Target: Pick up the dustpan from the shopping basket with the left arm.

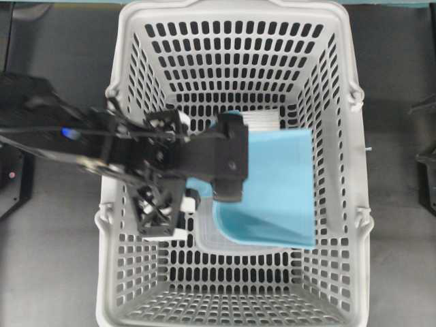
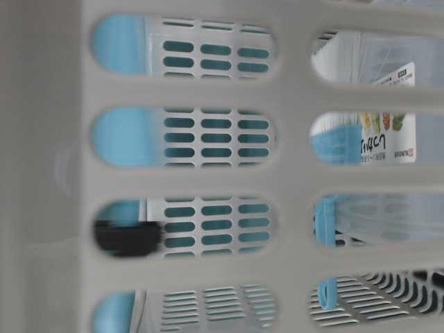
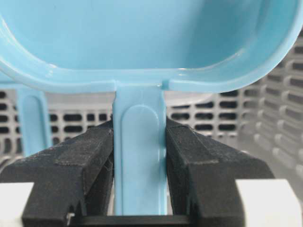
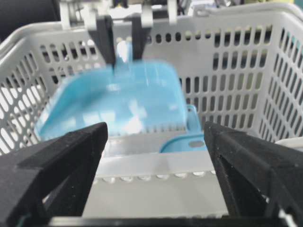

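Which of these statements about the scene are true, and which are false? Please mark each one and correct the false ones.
1. The left end effector is closed on the handle of the dustpan. True.
2. The right end effector holds the dustpan. False: its jaws are open and hold nothing.
3. The dustpan is above the inside of the shopping basket. True.
4. The dustpan is red. False: it is light blue.
5. The left end effector grips the pan's wide front edge. False: it grips the thin handle.
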Robot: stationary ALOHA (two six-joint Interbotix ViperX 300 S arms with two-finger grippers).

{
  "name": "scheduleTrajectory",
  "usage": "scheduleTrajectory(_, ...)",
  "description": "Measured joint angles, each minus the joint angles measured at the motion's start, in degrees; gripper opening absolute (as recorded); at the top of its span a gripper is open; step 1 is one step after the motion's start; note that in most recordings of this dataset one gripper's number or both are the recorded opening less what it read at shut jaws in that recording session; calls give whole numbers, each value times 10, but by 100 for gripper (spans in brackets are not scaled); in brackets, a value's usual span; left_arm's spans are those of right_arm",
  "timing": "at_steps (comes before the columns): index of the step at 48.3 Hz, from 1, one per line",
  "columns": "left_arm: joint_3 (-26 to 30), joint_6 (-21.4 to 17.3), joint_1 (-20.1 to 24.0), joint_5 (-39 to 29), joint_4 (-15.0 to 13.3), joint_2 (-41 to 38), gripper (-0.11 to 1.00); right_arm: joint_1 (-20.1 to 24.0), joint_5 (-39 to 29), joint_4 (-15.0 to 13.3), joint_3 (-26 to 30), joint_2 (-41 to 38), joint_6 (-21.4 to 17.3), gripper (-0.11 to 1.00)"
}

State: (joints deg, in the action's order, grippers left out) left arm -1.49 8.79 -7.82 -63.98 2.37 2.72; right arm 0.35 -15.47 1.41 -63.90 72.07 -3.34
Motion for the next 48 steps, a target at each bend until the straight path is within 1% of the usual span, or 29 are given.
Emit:
scheduleTrajectory(3,27,1,2,-27,0,10,28,0,0,0,0,3,0,78)
scheduleTrajectory(8,73,1,7,-76,1,14,28,0,0,0,0,4,-11,78)
scheduleTrajectory(14,103,1,14,-110,1,14,28,0,0,0,-4,4,-23,78)
scheduleTrajectory(48,109,1,18,-120,0,12,28,0,0,0,-6,9,-25,78)
